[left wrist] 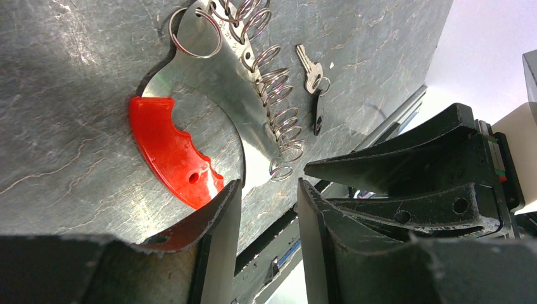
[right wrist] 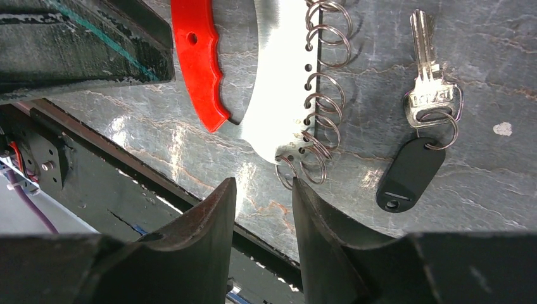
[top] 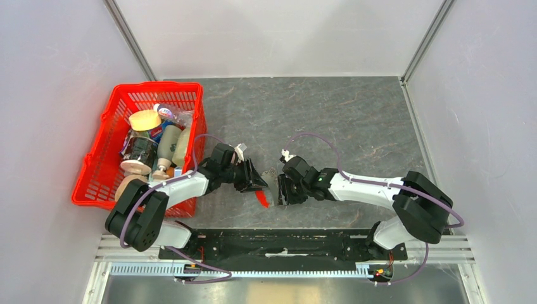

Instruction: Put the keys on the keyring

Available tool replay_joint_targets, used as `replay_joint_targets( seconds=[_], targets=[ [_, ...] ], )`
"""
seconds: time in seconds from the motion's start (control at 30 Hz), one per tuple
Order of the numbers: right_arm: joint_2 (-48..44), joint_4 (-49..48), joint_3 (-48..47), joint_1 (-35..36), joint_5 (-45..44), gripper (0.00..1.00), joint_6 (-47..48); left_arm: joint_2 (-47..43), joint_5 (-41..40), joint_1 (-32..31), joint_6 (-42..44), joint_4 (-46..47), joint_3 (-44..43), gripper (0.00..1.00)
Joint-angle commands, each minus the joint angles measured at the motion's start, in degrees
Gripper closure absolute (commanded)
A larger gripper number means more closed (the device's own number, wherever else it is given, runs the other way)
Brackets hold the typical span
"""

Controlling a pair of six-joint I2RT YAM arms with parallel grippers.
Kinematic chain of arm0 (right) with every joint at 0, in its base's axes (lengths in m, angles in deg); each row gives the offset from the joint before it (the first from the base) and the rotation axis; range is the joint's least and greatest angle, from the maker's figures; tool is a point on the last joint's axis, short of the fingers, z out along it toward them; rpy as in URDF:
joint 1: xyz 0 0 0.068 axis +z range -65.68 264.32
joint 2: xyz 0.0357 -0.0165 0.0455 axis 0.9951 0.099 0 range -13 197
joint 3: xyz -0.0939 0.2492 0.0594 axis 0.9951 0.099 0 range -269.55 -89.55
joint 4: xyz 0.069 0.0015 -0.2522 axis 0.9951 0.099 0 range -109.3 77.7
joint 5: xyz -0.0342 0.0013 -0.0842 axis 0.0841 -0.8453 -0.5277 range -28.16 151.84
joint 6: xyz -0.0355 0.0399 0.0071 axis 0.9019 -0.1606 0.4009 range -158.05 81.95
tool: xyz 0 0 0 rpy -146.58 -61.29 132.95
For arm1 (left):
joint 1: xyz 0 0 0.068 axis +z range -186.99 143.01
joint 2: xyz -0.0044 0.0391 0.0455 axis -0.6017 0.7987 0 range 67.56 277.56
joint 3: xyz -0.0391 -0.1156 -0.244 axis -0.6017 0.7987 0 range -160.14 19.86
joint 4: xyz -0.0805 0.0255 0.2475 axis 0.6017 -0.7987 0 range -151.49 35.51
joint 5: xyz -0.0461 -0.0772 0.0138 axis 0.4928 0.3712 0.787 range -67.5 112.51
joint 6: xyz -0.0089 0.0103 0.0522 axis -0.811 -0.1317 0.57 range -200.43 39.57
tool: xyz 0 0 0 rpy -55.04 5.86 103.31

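The keyring lies flat on the dark stone table: a grey metal plate with a row of small rings along one edge and a red curved strip. It also shows in the right wrist view and the top view. The keys, a small silver key joined to a black oblong fob, lie just beside the ring row, apart from it; they also show in the left wrist view. My left gripper and right gripper are open and empty, facing each other over the keyring's near end.
A red basket with bottles and jars stands at the left, close behind the left arm. A black rail runs along the table's near edge, just below the keyring. Grey walls close in left, right and back.
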Motion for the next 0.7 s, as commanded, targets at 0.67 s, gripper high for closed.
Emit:
replay_joint_targets(
  seconds=[0.67],
  targets=[
    [3.52, -2.82, 0.4, -1.07, -1.33, 0.57, -0.2, -1.86, -0.13, 0.5, 2.22, -0.35, -2.72, 0.55]
  ],
)
